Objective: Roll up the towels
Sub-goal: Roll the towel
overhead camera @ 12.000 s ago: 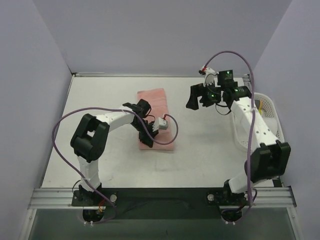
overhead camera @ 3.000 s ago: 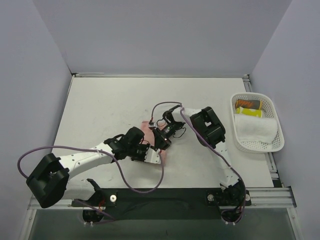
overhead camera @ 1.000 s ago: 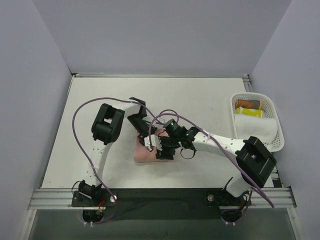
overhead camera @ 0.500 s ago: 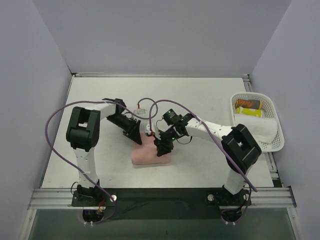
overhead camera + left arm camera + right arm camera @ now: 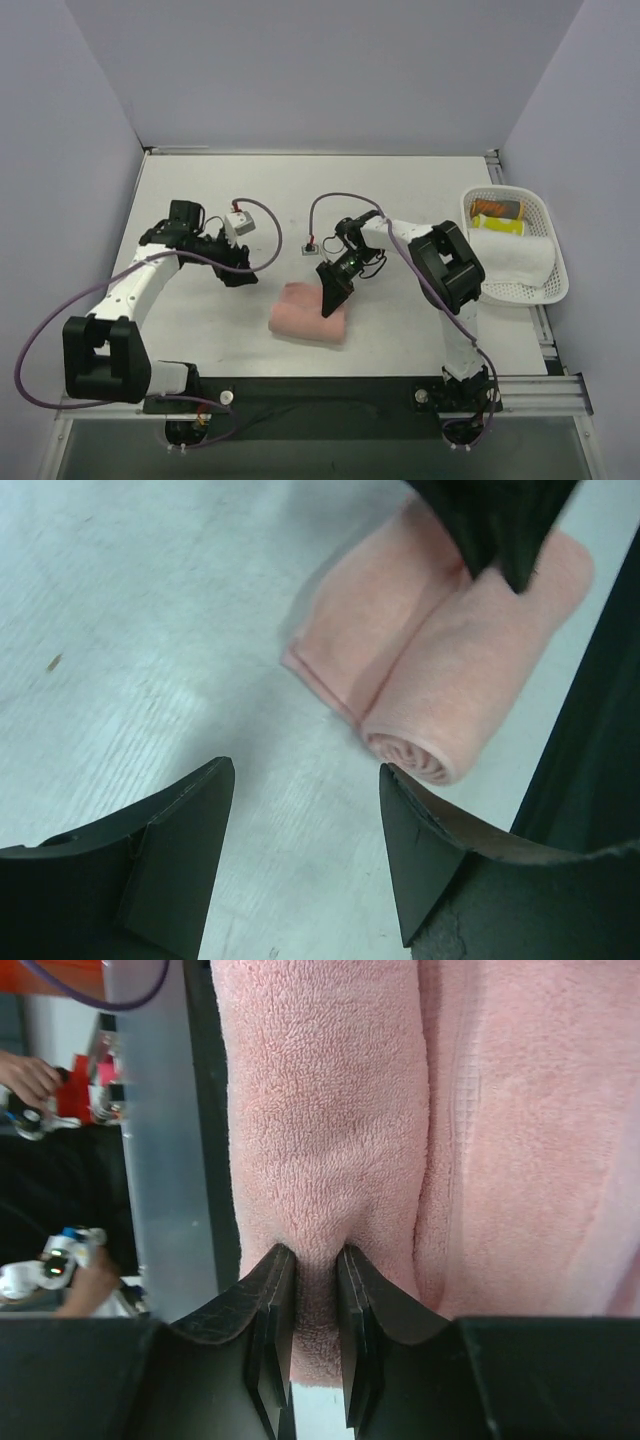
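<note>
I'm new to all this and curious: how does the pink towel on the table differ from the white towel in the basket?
The pink towel lies on the table; the white towel sits in the basket at the right. The pink towel is pinched by the right gripper; nothing touches the white towel. They differ in colour, too. Both look rolled into a bundle.

Rolled towel (image 5: 303, 316) on the counter (image 5: 200, 200), basket (image 5: 510, 297) far right.
The rolled towel lies near the front middle, the right gripper (image 5: 328, 304) on its right end, the left gripper (image 5: 241, 275) apart to its left; the other towel (image 5: 512, 258) lies in the basket.
</note>
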Robot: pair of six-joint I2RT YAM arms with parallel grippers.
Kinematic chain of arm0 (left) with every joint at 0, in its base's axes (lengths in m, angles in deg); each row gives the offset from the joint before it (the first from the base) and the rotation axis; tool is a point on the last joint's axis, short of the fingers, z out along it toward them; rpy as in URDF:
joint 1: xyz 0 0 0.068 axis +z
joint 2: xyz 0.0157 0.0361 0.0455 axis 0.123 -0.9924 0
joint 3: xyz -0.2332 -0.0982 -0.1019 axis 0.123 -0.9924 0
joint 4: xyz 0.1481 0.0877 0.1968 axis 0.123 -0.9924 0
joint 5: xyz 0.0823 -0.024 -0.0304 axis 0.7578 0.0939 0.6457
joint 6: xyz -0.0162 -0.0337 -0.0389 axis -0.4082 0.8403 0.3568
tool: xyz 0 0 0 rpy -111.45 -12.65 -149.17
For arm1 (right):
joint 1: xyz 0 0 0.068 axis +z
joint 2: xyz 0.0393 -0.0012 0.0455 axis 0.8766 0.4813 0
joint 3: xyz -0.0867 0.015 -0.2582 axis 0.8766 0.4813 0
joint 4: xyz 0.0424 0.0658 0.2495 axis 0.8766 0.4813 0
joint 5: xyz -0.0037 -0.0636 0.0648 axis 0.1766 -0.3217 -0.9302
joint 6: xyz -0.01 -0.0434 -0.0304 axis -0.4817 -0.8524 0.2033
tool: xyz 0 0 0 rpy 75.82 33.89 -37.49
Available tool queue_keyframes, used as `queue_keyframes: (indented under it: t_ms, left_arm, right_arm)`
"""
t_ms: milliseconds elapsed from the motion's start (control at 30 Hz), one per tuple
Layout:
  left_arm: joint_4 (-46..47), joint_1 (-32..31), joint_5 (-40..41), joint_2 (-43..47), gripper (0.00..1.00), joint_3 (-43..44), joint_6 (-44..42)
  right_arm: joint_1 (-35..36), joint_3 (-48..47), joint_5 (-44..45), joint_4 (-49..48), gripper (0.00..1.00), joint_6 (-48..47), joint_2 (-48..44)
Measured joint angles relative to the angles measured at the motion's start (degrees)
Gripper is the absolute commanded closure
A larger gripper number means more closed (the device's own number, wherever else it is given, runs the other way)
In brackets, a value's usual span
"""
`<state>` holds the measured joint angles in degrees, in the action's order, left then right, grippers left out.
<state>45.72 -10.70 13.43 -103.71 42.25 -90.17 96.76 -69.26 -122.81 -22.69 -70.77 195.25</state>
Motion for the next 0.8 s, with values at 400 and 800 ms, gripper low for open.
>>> queue_keyframes:
  t_ms: [400, 800]
  left_arm:
    - [4.37, -28.09, 9.94, 10.36, 0.27, -10.71, -10.97]
    - [11.45, -40.00, 14.40, 0.72, 0.65, -10.29, -15.76]
  right_arm:
    - [-3.21, -4.13, -5.01, 6.45, 0.88, -1.51, 6.51]
    - [-3.32, -5.01, -4.48, 7.72, 0.66, -1.88, 7.32]
